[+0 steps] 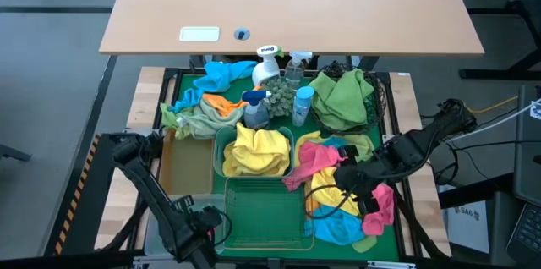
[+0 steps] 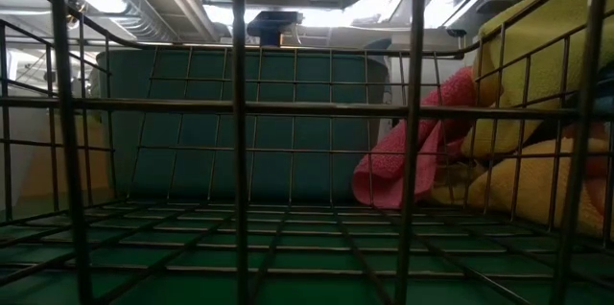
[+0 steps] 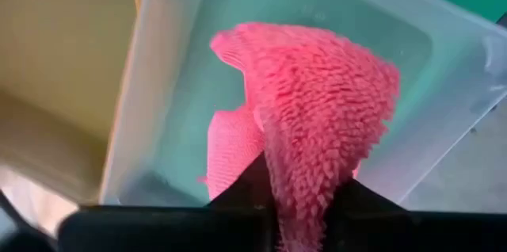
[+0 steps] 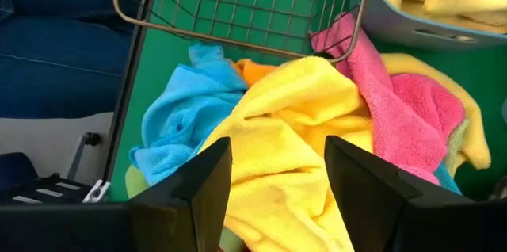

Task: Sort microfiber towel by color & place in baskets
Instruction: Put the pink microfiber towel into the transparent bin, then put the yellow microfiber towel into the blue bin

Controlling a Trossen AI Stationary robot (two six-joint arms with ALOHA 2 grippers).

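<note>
Gripping a pink towel [image 3: 317,117], left tool [image 3: 305,204] above clear bin [image 3: 444,70].

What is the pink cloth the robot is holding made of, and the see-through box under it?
The pink towel, clamped in the left end effector, looks like fuzzy microfiber: its surface is covered in tiny soft loops. The clear bin below it looks like thin frosted plastic, since its smooth walls let the green underneath show through faintly.
</note>
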